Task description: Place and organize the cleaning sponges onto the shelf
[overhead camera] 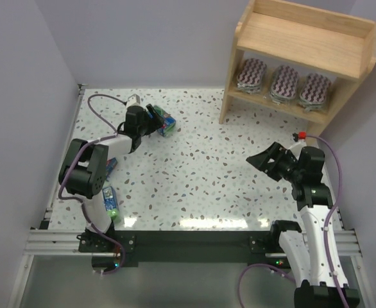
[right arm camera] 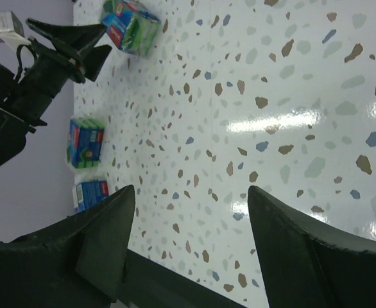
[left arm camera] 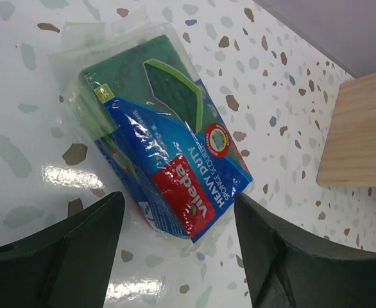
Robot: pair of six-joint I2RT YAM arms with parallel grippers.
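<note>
Three oval maroon-and-white zigzag sponges (overhead camera: pixel 252 74) (overhead camera: pixel 283 82) (overhead camera: pixel 315 88) stand in a row on the lower tier of the wooden shelf (overhead camera: pixel 303 35). A green rectangular sponge pack (overhead camera: pixel 165 120) with a blue-and-red label lies on the table at the back left; it fills the left wrist view (left arm camera: pixel 169 141). My left gripper (overhead camera: pixel 153 115) is open just short of it, one jaw on either side of its near end (left arm camera: pixel 178 200). Two more green packs (overhead camera: pixel 109 168) (overhead camera: pixel 110 197) lie by the left arm. My right gripper (overhead camera: pixel 260 159) is open and empty (right arm camera: pixel 191 189).
The shelf's upper tier (overhead camera: pixel 297 32) holds nothing. The shelf's side panel (left arm camera: pixel 361 128) shows right of the pack. A purple wall (overhead camera: pixel 21 96) runs close along the table's left edge. In the right wrist view the two near packs (right arm camera: pixel 85 141) (right arm camera: pixel 92 192) lie by that wall.
</note>
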